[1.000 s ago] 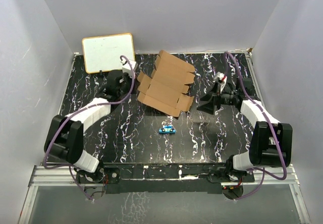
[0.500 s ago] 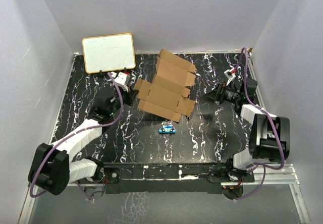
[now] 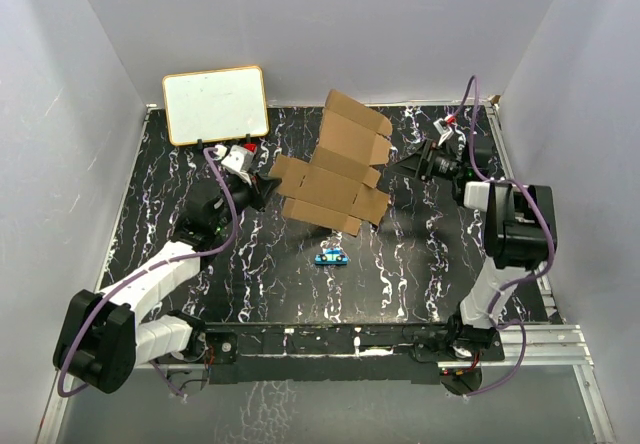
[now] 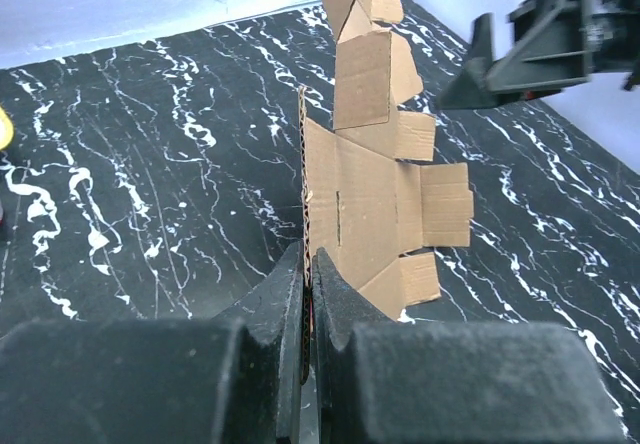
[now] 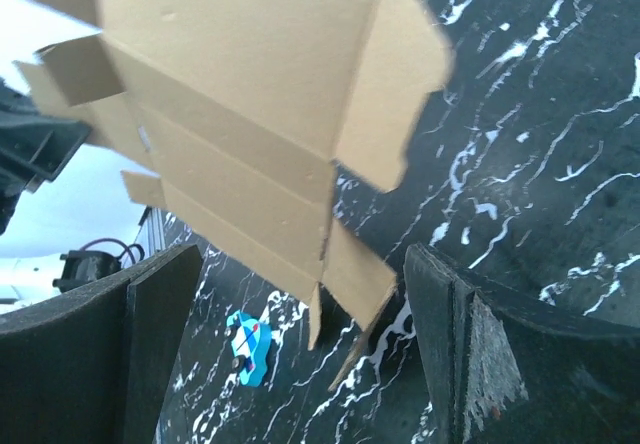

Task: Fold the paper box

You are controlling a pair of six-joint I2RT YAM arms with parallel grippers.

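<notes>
The paper box (image 3: 335, 172) is a brown die-cut cardboard sheet with flaps, tilted up off the black marbled table at its middle. My left gripper (image 3: 262, 190) is shut on the sheet's left edge; in the left wrist view the fingers (image 4: 290, 304) pinch the thin cardboard edge (image 4: 305, 214). My right gripper (image 3: 410, 161) is open at the sheet's far right side, not touching it. In the right wrist view the sheet (image 5: 240, 94) hangs above and in front of the wide-apart fingers (image 5: 450, 334).
A white board with a tan frame (image 3: 215, 104) leans at the back left. A small blue toy (image 3: 329, 257) lies on the table in front of the sheet, also in the right wrist view (image 5: 250, 349). White walls enclose the table.
The left gripper has closed on the sheet's left edge and lifted it. The far flaps have tilted up. The right arm has moved toward the back.
</notes>
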